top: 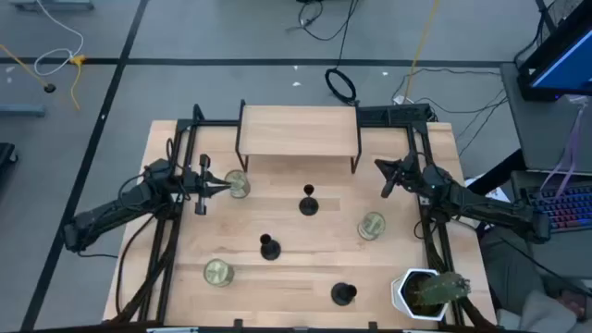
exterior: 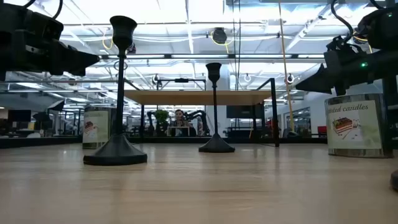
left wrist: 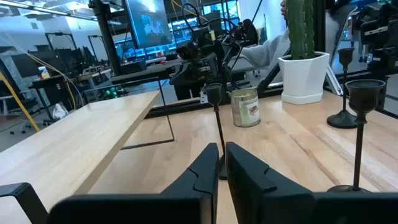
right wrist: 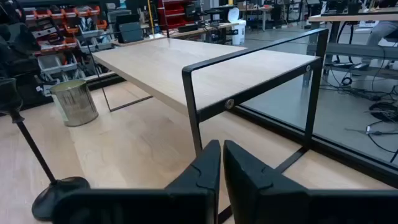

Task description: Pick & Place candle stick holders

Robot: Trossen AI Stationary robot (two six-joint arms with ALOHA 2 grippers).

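While grippers idle, wooden table point(top: 296, 236) bears three holders; lab seemingly behind.

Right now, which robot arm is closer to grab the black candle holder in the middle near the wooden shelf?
Probably the right. The matte-black candle stick holder stands between both arms, slightly nearer the right gripper than the left gripper. Neither holds anything, and both have shut fingers.
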